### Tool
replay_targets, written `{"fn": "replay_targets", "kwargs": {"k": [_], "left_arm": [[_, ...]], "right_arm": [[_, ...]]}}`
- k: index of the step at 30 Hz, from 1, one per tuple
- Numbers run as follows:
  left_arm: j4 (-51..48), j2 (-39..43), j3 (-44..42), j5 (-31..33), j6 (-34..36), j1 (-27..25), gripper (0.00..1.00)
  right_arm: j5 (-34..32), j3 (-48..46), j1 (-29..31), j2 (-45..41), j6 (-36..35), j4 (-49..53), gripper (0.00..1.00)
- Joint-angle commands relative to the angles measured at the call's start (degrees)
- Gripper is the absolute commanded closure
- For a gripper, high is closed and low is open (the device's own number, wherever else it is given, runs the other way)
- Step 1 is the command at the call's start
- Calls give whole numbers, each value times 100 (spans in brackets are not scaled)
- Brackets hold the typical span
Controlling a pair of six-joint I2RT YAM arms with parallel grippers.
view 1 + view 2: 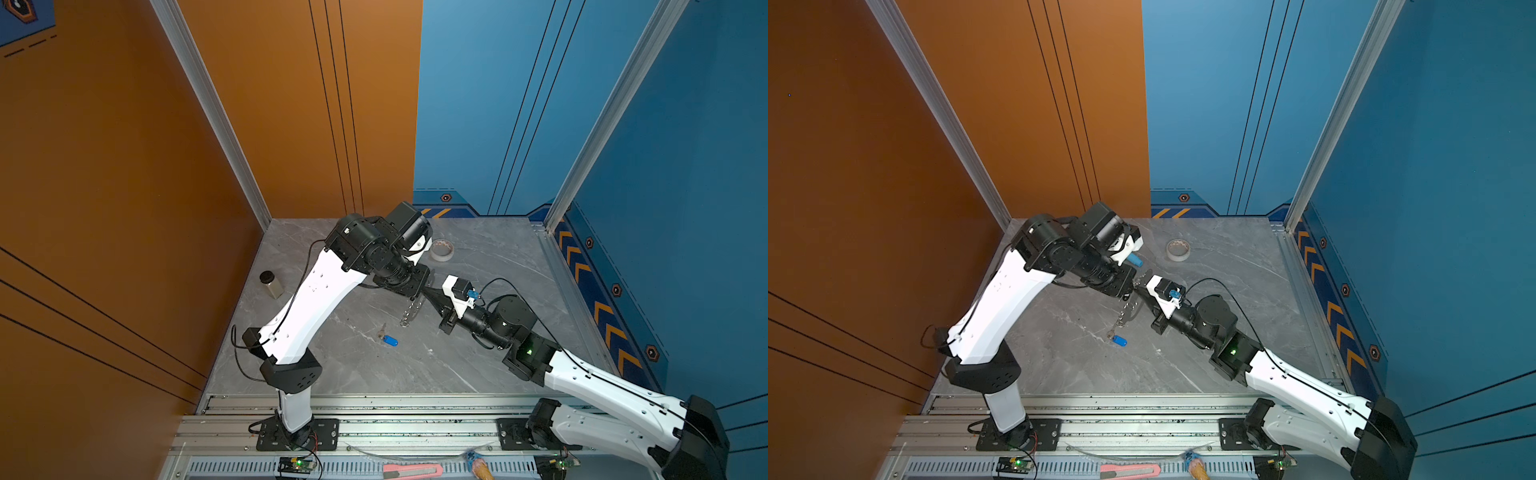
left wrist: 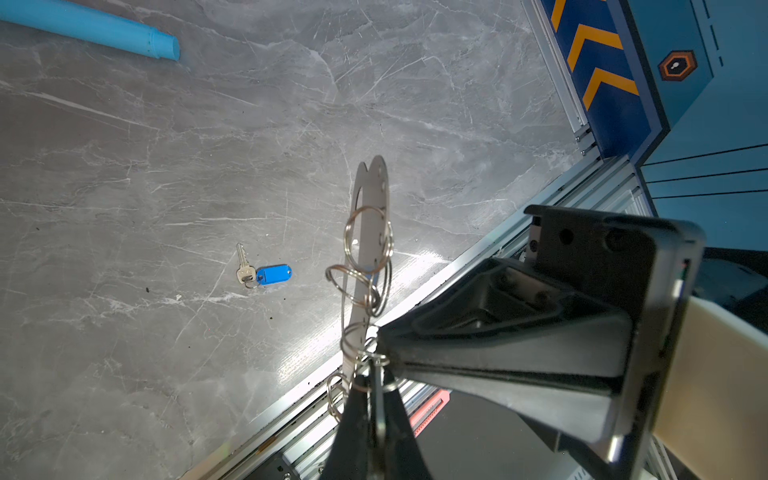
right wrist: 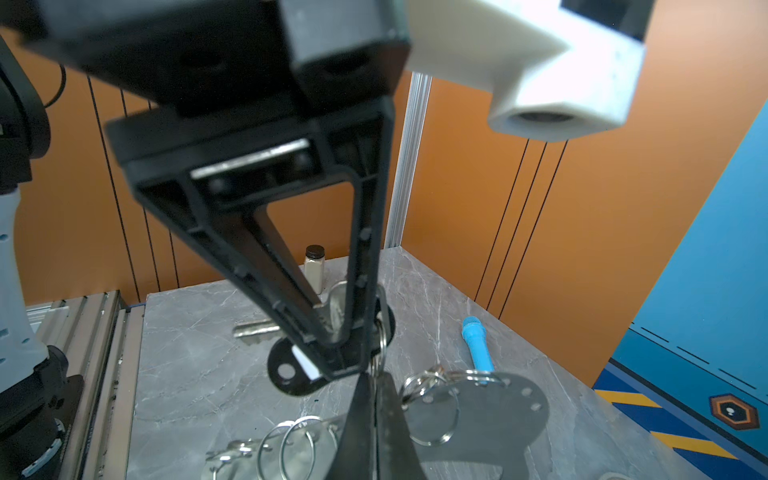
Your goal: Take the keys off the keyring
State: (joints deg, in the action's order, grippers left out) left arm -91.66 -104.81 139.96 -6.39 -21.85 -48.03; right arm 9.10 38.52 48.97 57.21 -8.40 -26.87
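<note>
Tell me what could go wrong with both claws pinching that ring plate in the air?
1. The left claw and right claw pinch almost the same spot, so pulling might make them bump or slip.
2. The keyring hangs above the table; if a grip slips, it may drop near the loose key.

keyring (image 2: 380, 187) silver-grey | keys (image 2: 242, 266) silvery, tag (image 2: 273, 274) blue | table (image 2: 166, 166) grey, white-veined | tube (image 2: 89, 29) light blue

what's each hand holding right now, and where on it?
Left hand pinches the keyring plate at its ringed edge, so the plate hangs clear of the table. Right hand is shut on a small wire ring right beside that grip.
</note>
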Motion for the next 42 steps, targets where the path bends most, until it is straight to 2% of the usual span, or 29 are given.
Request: {"fn": "replay_targets", "kwargs": {"k": [1,14,24,37,42], "left_arm": [[-49,137,45,166,177,169,100],[-46,285,-251,364,249,475,100],[-36,222,-591,425,249,688,100],[312,119,-586,-193,223,804,100],[350,154,-454,-330,171,804,100]], "right_arm": [[-107,48,67,-61,-183,557,97],[-211,111,103,-91,-235,610,100],[-405,208,90,-188,87,-135,100],[-374,223,8,296,1295,-1810,100],[-488,-158,-175,690,2206,-2815,93]]}}
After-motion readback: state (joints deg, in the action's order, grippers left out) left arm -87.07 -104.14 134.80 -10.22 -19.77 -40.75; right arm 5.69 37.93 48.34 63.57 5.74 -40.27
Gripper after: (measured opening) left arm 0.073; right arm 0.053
